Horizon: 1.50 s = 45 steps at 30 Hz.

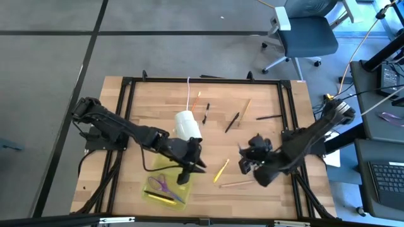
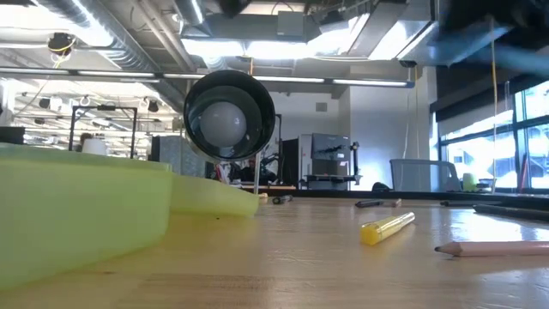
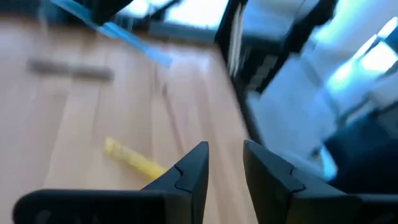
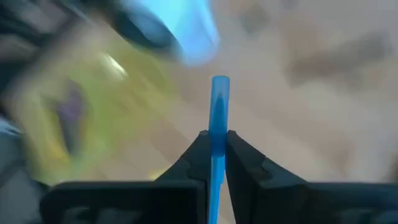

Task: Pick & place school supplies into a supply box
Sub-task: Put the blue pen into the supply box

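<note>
Two grippers work: our right gripper (image 4: 214,144) pinches a blue pen (image 4: 219,106) to carry toward the supply box (image 1: 165,191); our left gripper (image 3: 225,163), empty and parted, hovers beside that box near a yellow pen (image 1: 221,170).

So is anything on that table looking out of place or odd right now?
One thing: a white lamp head on a thin stem is held up above the table beside the box, and it is no school supply. Otherwise, loose pens and pencils such as the yellow pen lie outside the translucent yellow-green plastic box, and the right hand grips a thin blue pen.
</note>
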Each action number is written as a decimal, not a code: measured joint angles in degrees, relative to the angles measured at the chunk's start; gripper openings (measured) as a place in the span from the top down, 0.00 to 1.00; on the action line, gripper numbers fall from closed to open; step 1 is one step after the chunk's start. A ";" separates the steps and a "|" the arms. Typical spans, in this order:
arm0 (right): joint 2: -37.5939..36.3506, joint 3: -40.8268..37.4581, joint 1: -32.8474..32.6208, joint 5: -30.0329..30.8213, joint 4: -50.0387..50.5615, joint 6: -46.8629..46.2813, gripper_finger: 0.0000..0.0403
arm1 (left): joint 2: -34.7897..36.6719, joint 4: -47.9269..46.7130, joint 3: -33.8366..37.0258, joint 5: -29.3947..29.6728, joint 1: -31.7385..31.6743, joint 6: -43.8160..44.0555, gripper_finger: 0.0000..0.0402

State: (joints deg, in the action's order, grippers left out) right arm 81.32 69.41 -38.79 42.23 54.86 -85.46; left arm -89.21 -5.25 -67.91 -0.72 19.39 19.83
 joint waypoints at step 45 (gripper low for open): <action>2.14 5.18 7.61 -4.48 -46.96 60.22 0.89 | -0.04 31.33 7.47 -0.90 -5.59 -4.73 0.96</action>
State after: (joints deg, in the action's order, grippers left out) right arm 83.46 74.59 -31.19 37.75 7.90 -25.24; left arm -89.25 26.08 -60.45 -1.62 13.80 15.09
